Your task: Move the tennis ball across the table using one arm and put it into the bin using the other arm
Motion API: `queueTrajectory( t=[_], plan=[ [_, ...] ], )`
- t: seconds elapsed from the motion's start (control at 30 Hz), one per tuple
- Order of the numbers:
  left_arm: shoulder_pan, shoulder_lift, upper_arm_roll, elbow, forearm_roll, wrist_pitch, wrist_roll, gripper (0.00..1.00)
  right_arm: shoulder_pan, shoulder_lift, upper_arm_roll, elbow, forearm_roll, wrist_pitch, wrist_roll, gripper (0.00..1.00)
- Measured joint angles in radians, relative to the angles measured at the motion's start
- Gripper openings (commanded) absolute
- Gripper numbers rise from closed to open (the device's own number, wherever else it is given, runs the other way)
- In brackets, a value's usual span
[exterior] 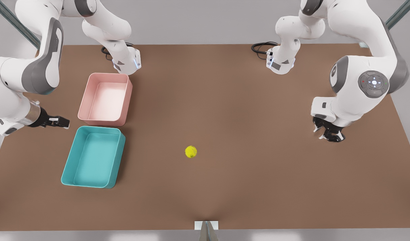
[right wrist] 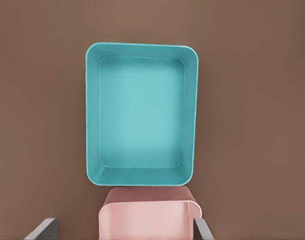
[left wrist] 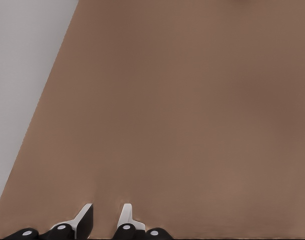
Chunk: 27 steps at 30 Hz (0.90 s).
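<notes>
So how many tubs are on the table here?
2: the pink tub farther back at the front view's left, and the teal bin just in front of it, both empty.

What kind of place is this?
Probably a simulated robot lab: brown table, tennis ball, left gripper at the front view's right, right gripper beside the teal bin and pink tub.

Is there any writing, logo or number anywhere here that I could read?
None: no readable words, numbers or logos on the arms, table, teal bin, pink tub or tennis ball.
The round grey pad on one arm's joint bears only tiny marks, too small to read.
</notes>
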Motion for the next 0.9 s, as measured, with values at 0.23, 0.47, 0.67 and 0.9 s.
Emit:
queueTrajectory(
  t=[0.23,0.47,0.67,0.9],
  plan=[
    [0.053,-0.051,-0.022,-0.061,-0.081,-0.179,-0.392,1.0,0.182,0.348,0.009,0.182,0.038,0.177,0.045,1.0],
    [0.049,-0.041,-0.076,-0.063,-0.101,-0.246,-0.661,1.0,0.354,0.606,0.007,0.315,0.044,0.486,0.186,1.0],
    [0.052,-0.031,-0.077,-0.063,-0.105,-0.263,-0.821,1.0,0.491,0.678,0.006,0.32,0.037,0.657,0.288,1.0],
    [0.054,-0.029,-0.076,-0.063,-0.106,-0.268,-0.951,1.0,0.558,0.658,0.01,0.215,0.037,0.743,0.372,1.0]
  ],
)
